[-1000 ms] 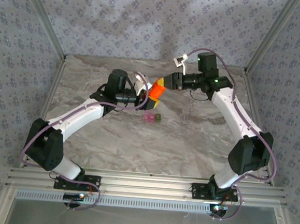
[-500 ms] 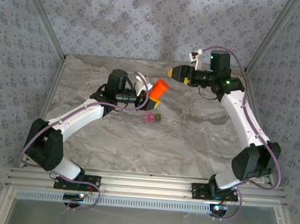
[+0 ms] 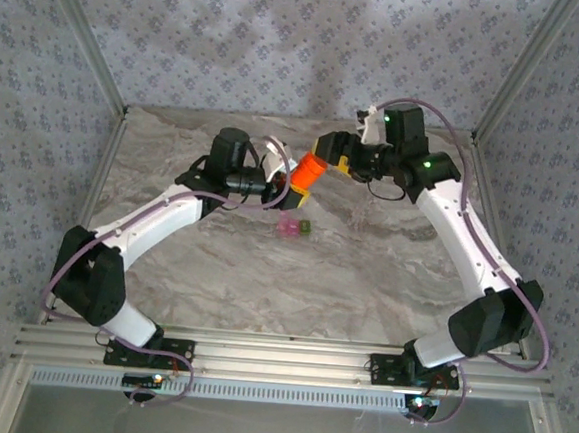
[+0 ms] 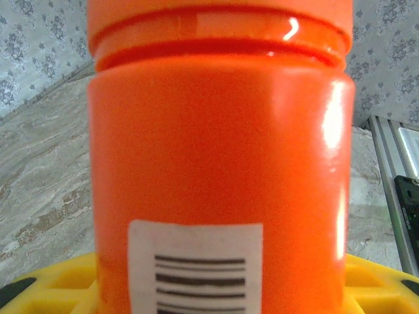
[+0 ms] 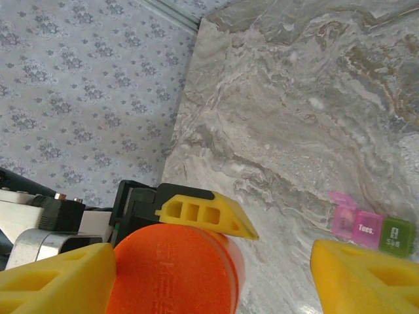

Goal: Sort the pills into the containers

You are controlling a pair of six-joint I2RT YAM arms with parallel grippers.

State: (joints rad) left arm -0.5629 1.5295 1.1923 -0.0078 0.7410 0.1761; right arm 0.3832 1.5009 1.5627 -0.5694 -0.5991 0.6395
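While the orange bottle (image 3: 306, 173) is held tilted above the table (image 3: 365, 273) by the left gripper (image 3: 284, 182), clamped on its body, its cap (image 5: 173, 268) is flanked by the right gripper (image 3: 331, 155), jaws apart. The cap is judged not yet removed. The containers (image 3: 294, 227) are set on the table just below, so sorting is judged not yet begun.

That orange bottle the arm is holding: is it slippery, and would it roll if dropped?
The orange bottle has a glossy wall, so it probably slips easily in a loose grip. It looks like hard plastic, likely stiff. Being round, it would probably roll if laid sideways on the table.
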